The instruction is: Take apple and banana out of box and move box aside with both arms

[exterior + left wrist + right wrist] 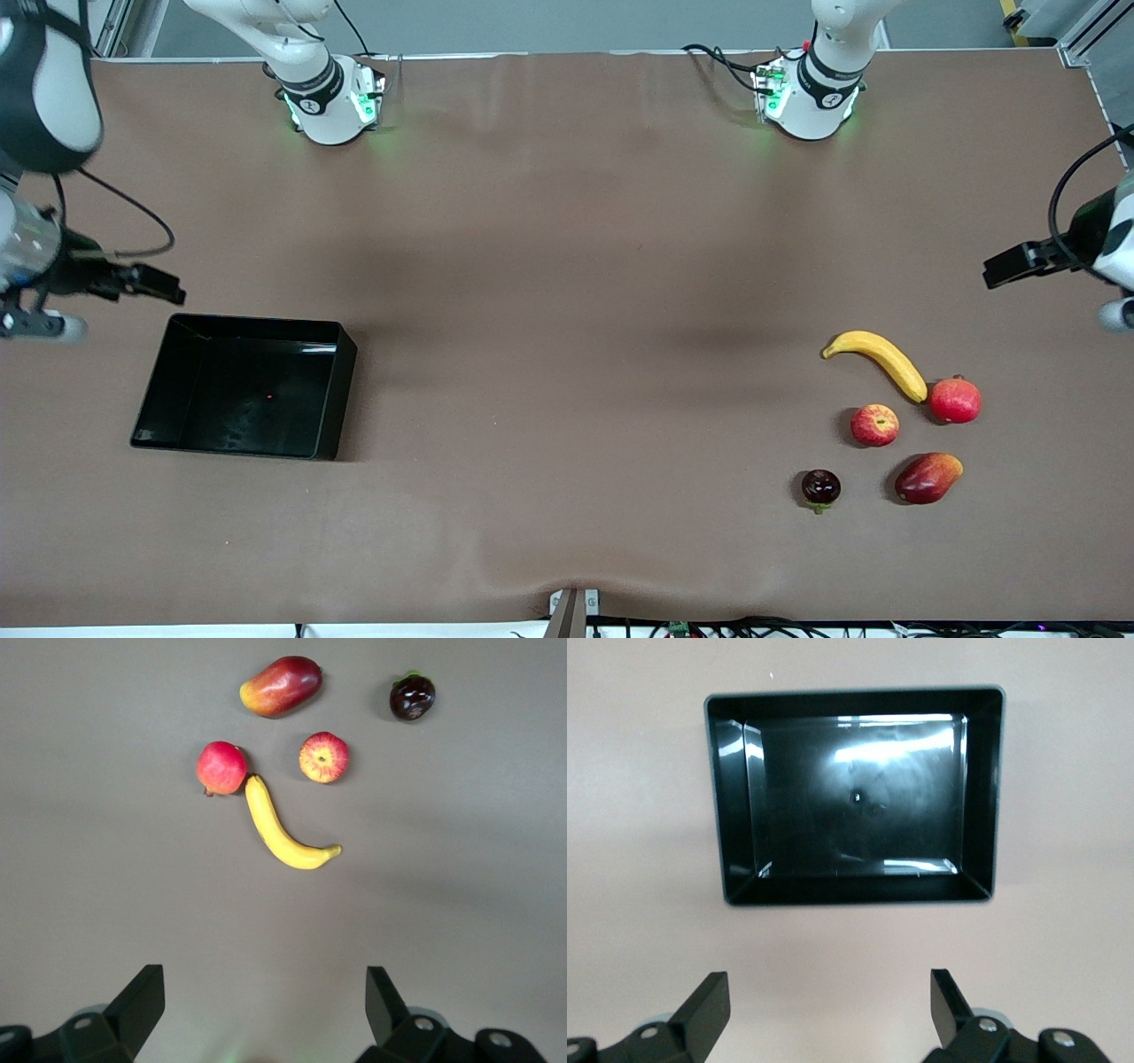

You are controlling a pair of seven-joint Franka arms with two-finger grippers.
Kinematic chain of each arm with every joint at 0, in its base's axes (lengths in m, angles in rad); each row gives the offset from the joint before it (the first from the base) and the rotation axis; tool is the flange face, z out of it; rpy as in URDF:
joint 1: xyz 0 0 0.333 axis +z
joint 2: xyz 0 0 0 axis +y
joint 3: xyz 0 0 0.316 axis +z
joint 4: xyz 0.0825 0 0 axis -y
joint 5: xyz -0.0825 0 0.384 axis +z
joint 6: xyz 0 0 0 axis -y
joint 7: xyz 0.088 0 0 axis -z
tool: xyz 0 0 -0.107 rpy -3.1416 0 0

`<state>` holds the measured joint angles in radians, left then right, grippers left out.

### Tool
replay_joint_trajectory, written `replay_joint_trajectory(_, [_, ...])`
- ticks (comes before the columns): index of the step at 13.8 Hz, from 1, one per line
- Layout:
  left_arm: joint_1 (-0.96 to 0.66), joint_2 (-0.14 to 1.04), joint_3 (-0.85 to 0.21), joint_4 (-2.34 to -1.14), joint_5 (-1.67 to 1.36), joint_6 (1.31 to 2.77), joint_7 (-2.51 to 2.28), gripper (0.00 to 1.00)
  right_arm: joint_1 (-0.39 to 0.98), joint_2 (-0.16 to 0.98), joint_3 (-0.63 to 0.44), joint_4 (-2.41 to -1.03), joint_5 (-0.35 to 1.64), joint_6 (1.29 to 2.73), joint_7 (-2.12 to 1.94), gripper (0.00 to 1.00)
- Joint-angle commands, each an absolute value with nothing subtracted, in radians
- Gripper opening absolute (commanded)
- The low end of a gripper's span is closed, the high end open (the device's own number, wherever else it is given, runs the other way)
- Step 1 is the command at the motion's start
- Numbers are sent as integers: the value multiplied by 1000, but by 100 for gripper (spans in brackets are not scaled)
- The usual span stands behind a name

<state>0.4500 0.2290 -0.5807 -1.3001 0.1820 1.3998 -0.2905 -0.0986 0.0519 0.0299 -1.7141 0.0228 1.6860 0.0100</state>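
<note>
The yellow banana [877, 359] and the small red apple with yellowish streaks [874, 424] lie on the brown table toward the left arm's end. Both show in the left wrist view, banana [279, 828] and apple [323, 757]. My left gripper [266, 979] is open and empty, up in the air short of the fruits. The glossy black box [337, 390] stands empty toward the right arm's end. My right gripper [830, 983] is open and empty, up in the air beside the box [979, 797].
A round red fruit [955, 400] touches the banana's tip. A red-orange mango [927, 478] and a dark maroon fruit with a green stem [820, 487] lie nearer to the front camera than the apple. The arm bases stand along the table's back edge.
</note>
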Motion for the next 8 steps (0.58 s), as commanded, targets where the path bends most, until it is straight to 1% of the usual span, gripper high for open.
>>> replay_joint_trajectory(1, [320,146,-369,-1327,92,1408,-224,100,-81,-29,31,-1733,14,1623,-4,100])
replay_joint_trajectory(3, [232,114,-273,-1351,87,1407,-180,100,-78,-35,29,-1677,14,1606,-101,100])
replay_joint_trajectory(5, [148,78,-192,-1383,86,1405,-178,100,-72,-34,22,-1611,14,1505,-109,100])
replay_joint_trajectory(8, [-7,9,-13,-1452,28,1408,-152,100,-35,-40,20,-1603,14,1497,-2,100])
